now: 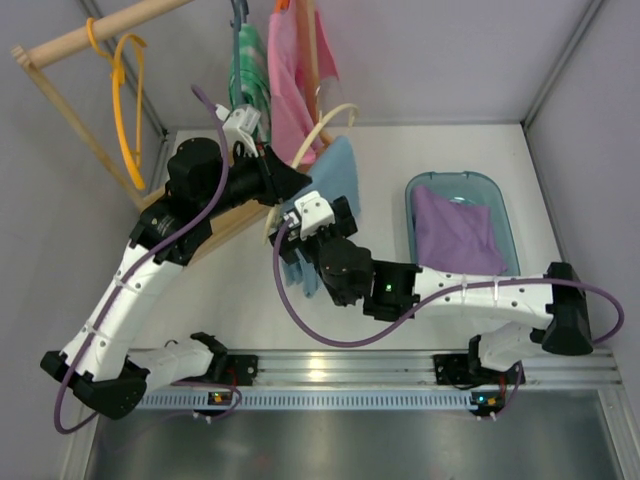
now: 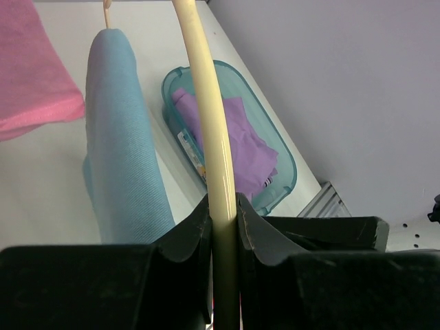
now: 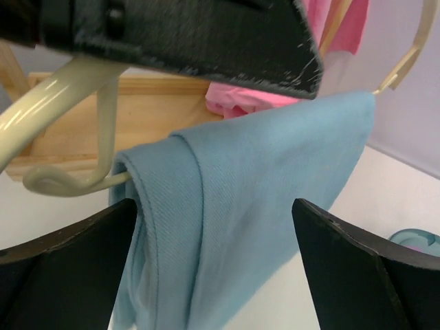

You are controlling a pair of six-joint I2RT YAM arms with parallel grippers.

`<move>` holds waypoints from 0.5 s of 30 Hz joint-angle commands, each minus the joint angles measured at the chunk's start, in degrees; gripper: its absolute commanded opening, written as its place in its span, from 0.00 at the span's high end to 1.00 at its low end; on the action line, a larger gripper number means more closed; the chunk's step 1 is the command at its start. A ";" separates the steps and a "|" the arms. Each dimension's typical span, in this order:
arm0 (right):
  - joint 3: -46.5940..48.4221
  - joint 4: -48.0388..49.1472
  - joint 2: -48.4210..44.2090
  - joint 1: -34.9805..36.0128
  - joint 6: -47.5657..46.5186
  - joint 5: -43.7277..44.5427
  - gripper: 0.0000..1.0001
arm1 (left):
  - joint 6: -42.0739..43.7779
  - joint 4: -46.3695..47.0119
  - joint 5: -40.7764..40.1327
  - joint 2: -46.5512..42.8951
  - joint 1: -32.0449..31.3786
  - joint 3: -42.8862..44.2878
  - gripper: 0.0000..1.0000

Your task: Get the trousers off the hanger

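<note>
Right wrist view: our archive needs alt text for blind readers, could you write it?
Light blue cloth trousers hang folded over the lower bar of a thin cream curved hanger, between the open black fingers of the right gripper. Above, the black left gripper clamps the hanger's frame; a pink garment and a wooden rack sit behind.

I am working in a robotics lab cell: plain grey wall panels (image 1: 440, 60) in metal framing (image 1: 560, 66) box in a white table (image 1: 460, 150). The left arm (image 1: 115, 300) and right arm (image 1: 480, 292) are bolted to an aluminium rail (image 1: 340, 366) at its near edge, and a bare wooden rack (image 1: 60, 45) holds hung clothes.
</note>
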 commanded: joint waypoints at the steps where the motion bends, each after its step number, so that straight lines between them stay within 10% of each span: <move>1: 1.38 -0.96 1.03 0.19 2.14 -0.02 0.04 | 2.06 14.47 -1.13 -2.66 -0.04 4.23 1.00; 12: 1.99 -2.81 5.43 -2.53 3.27 0.16 0.18 | 2.06 14.55 -2.10 -5.21 -0.04 3.44 1.00; 15: 2.16 -1.14 6.22 -3.59 2.66 0.77 0.35 | 2.24 14.47 -2.45 -5.91 -0.04 2.47 1.00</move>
